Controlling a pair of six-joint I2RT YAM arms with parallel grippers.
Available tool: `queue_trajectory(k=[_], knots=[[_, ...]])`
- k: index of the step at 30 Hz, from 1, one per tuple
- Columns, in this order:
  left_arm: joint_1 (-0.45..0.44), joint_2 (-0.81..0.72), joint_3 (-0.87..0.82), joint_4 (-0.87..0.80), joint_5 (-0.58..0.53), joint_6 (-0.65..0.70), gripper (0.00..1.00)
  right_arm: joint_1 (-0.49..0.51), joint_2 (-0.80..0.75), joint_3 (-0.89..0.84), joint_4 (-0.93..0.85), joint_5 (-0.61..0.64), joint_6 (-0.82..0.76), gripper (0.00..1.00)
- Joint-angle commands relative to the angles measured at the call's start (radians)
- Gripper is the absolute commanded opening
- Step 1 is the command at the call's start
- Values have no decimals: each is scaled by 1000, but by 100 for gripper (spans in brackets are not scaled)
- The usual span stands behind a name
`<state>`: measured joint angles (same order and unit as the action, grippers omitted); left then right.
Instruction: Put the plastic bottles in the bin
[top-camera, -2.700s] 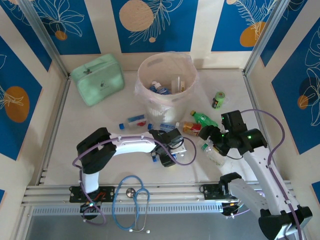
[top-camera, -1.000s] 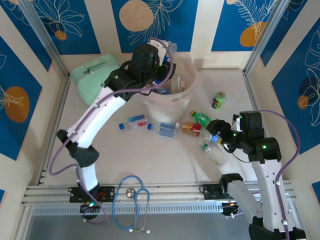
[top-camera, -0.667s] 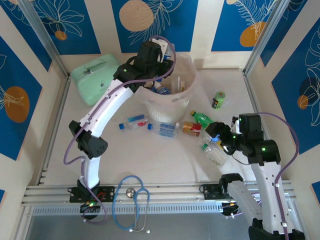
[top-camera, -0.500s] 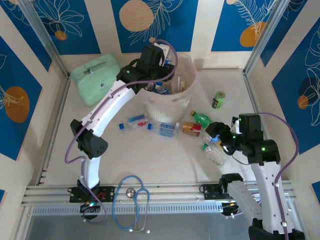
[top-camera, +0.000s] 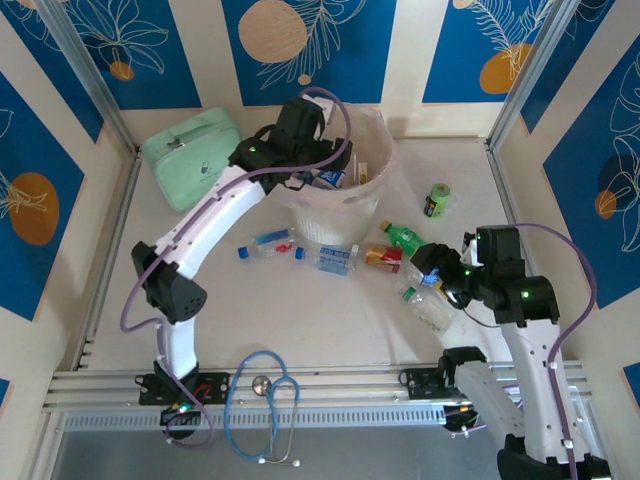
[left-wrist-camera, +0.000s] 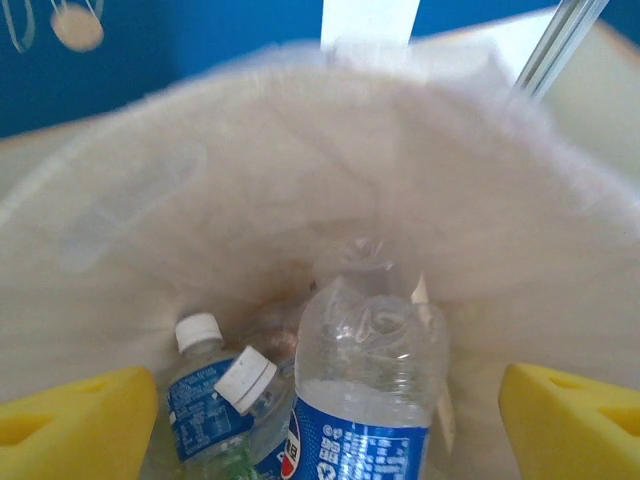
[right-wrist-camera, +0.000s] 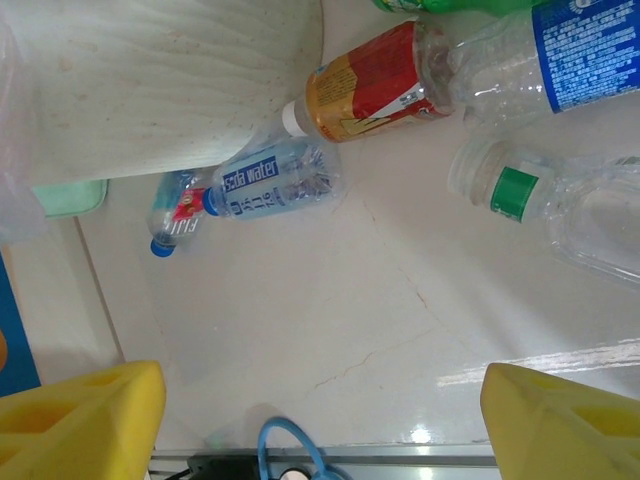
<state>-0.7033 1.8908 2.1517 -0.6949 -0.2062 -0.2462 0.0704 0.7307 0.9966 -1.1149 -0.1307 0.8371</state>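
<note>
Several plastic bottles lay in the far bin beneath wide, empty left jaws, evidently placed for dropping; right jaws gaped empty over strays on the bench.

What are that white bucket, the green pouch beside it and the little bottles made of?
Bucket: looks like rigid matte plastic, lined with thin crinkly clear film. Green pouch: probably soft fabric or faux leather, judging by its rounded, padded shape. Bottles: thin see-through plastic, glossy and dented.

Pale worktop carries bin, mint-green case, green-topped dark can, and plastic bottles lying sideways near the bin.
</note>
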Motion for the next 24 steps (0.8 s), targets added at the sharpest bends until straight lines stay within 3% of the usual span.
queue_trajectory(k=[1,7,17,24], knots=[[-8,-136,10,58,24,-41,89,-4,16,22,-4,10,-18,84],[-18,-313,-137,78,57,-76,87,-6,29,27,12,37,-20,84],[-15,-741,-753,36,89,-205,87,-39,93,-10,39,97,-53,86],[-4,-997,-1119,47,31,-424,85,-86,148,-62,86,108,-66,86]])
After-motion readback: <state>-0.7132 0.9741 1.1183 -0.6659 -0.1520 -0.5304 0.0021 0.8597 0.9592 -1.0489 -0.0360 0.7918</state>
